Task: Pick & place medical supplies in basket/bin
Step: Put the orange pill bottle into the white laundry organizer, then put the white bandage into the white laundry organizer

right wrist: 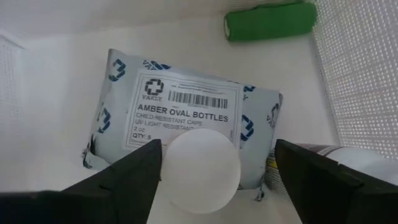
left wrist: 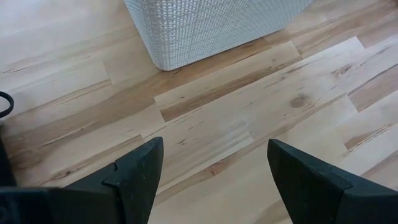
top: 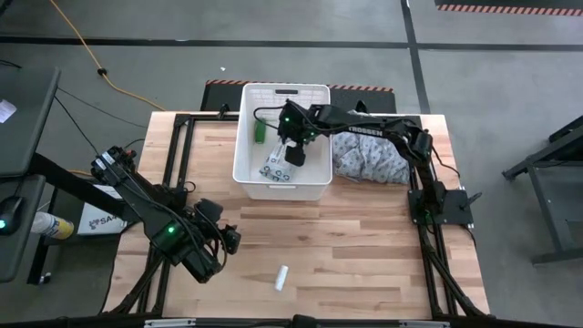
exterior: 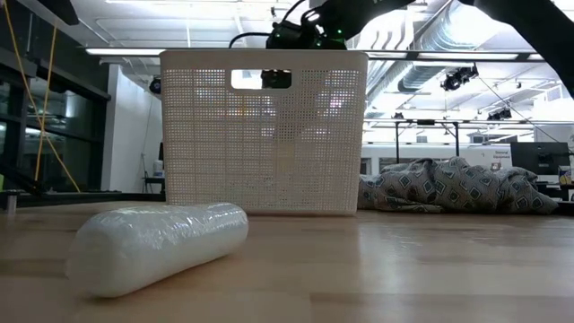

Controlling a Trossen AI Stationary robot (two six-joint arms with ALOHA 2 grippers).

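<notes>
Taking the large white lattice-walled plastic bin as the landmark, the nearest thing to the table's front edge is a small white plastic-wrapped tube, lying on its side on the bare wood well in front of the bin and not yet collected. It is probably the next item to fetch.

Beside it, toward the front left corner and also well in front of the bin, the left gripper hovers high over the wood with its dark fingers spread wide and nothing between them. That is a waiting pose, pointed at the bin's near corner.

Inside the bin, the right gripper hangs above the floor with its jaws wide apart. A round white bottle sits between them with a gap on either side, so it reads as just let go, not gripped. The bottle rests on a pale blue flat packet with a white label, and a green cylinder lies by the bin's far wall.

Just beside the bin's right wall lies a crumpled grey patterned cloth, which is not one of the supplies.
</notes>
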